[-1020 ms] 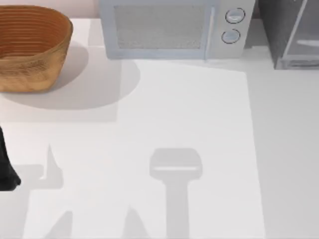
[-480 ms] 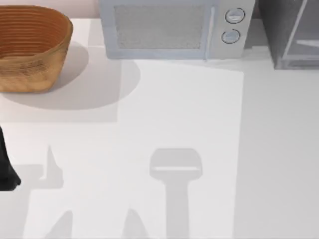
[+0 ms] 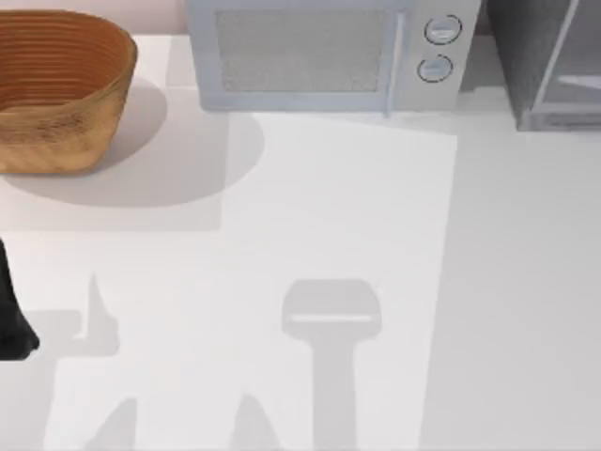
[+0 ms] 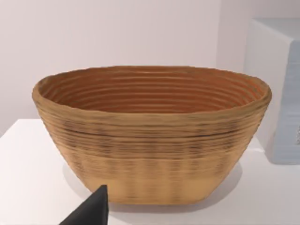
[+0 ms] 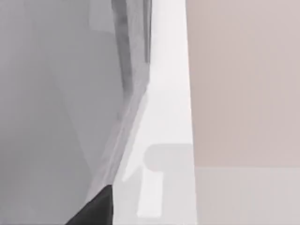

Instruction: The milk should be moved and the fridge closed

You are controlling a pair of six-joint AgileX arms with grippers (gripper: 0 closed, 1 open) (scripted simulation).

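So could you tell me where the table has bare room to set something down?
The broad stretch of table in front of the basket and microwave is bare. The far edge is crowded, with the fridge at the right corner.

The basket [image 3: 56,89] stands on the table [image 3: 329,216] at the far left. To its right, at the far edge, is the microwave [image 3: 329,56], near the basket but apart from it. The fridge [image 3: 549,66] stands at the far right corner, just beside the microwave. The left arm [image 3: 14,315] is at the left edge of the table, nearer than the basket. In the left wrist view the basket [image 4: 150,136] is before the microwave's side [image 4: 281,89].
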